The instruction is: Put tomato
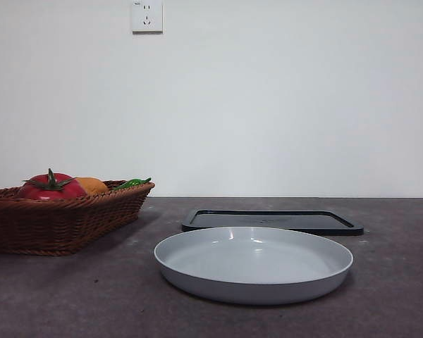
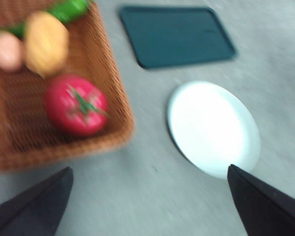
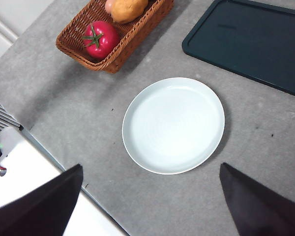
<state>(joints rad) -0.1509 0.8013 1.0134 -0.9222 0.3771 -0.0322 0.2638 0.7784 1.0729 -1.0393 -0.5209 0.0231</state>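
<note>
The glossy, round red tomato [image 1: 51, 187] with its dark green star-shaped calyx lies inside the brown woven wicker basket [image 1: 56, 227], which sits near the left edge of the grey speckled worktop [image 1: 92, 296] as the front view shows it. In the left wrist view the tomato [image 2: 76, 105] rests at the basket's [image 2: 113, 73] nearer end, close to its rim, with a round orange fruit [image 2: 46, 43] just beyond it, a pale pink fruit [image 2: 6, 51] beside that, and a green vegetable [image 2: 68, 10] at the far end; this view is blurred, so finer detail cannot be told. A shallow, round, pale grey plate [image 1: 254, 264] stands bare toward the front edge of the worktop, apart from the basket. Behind the plate, nearer the back edge, lies a flat, dark rectangular tray [image 1: 271, 221] with rounded corners. The left hand [image 2: 150, 201] hovers short of the basket and plate, its jaws spread wide and holding nothing. The right hand [image 3: 150, 199] hangs high, short of the plate [image 3: 173, 125], jaws likewise wide apart and bare, with the tomato [image 3: 100, 39] well off from it in the basket [image 3: 120, 46].
</note>
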